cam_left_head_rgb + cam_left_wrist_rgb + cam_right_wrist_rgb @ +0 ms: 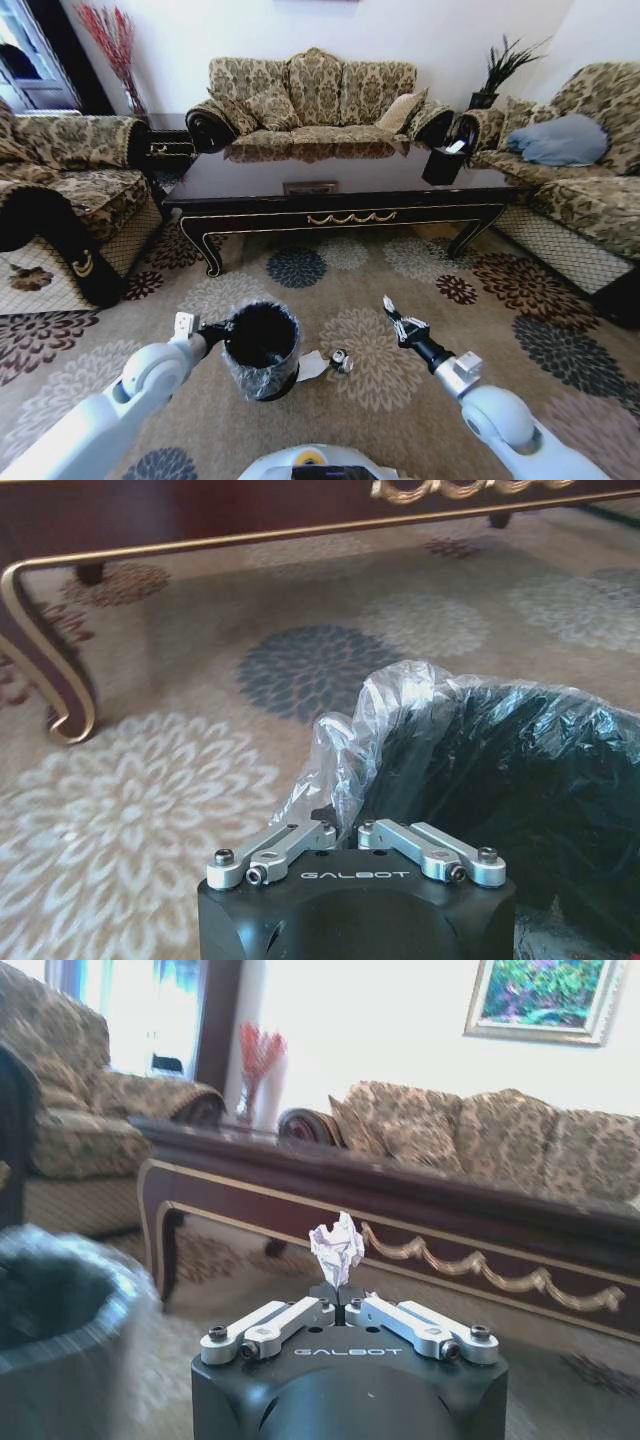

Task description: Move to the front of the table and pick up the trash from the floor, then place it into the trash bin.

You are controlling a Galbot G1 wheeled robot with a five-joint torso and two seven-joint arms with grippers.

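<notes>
Three patterned sofas are standing around one dark table on the flowered floor. One trash bin is sitting on the carpet in front of the robot. The left gripper is pinching its plastic liner at the rim, fingers closed on the bag. The right gripper is hovering to the bin's right, its fingers closed on one crumpled white paper scrap, held above the carpet. Two more pieces are lying on the floor just beside the bin, between the two grippers: a flat white paper and a small silvery can.
</notes>
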